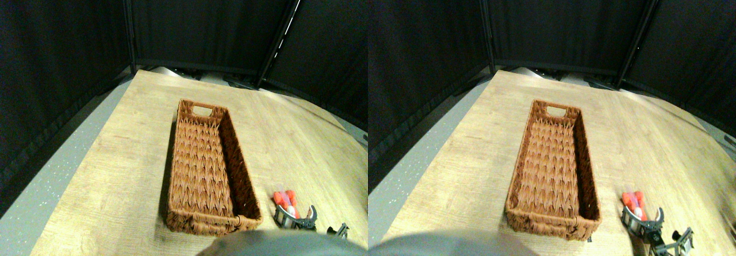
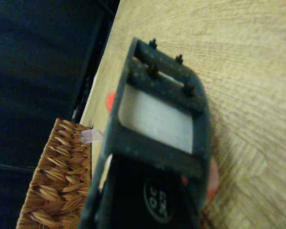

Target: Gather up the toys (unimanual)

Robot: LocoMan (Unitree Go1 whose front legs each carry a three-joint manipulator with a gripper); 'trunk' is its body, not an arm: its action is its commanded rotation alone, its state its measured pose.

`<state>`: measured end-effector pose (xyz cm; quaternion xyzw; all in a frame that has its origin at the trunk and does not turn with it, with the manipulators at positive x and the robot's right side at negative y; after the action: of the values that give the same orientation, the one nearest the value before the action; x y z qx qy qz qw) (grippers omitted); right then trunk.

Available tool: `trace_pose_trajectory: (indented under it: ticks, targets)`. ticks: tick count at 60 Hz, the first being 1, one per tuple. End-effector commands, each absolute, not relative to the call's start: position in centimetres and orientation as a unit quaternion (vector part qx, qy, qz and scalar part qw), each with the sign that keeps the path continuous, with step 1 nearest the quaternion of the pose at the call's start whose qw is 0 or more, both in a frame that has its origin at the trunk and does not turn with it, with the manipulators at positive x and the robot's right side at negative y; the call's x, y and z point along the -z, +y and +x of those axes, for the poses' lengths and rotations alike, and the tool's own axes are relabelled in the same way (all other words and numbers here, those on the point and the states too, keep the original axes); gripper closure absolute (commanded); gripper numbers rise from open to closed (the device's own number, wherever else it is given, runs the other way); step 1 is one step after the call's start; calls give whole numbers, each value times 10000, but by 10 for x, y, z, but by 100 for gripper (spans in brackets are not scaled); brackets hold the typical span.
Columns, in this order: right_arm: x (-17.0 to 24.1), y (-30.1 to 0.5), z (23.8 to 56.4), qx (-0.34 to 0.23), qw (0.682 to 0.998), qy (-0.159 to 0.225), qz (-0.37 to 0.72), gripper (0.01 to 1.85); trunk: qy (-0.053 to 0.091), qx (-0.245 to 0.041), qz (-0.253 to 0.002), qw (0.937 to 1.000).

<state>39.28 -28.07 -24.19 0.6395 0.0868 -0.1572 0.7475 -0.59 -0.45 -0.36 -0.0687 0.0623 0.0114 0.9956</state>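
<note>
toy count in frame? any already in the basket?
1. A small red-orange plush toy lies on the wooden table, right of the long brown wicker basket, at the right gripper. None shows in the basket; its near wall hides part of the floor.

We see a light wood table (image 1: 115, 169). A long brown basket (image 1: 207, 169) sits on it, near the middle. A small red toy (image 1: 284, 199) lies on the table just right of the basket's near end.

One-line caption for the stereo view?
Right gripper at a red toy beside the wicker basket on a wooden table.
</note>
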Motion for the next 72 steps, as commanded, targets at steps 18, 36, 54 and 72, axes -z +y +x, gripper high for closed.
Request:
trace_pose_trajectory:
  ticks: [18, 36, 54, 72]
  targets:
    - [224, -274, 406, 1669, 7990, -339, 5767, 180, 772, -151, -762, 9940]
    - [195, -259, 417, 1200, 8079, -270, 5763, 180, 703, -145, -794, 9943]
    - [152, -227, 432, 694, 8593, -16, 5068, 180, 560, -272, -941, 9936]
    - [117, -187, 459, 97, 8782, 211, 4778, 180, 401, -551, -1215, 9902]
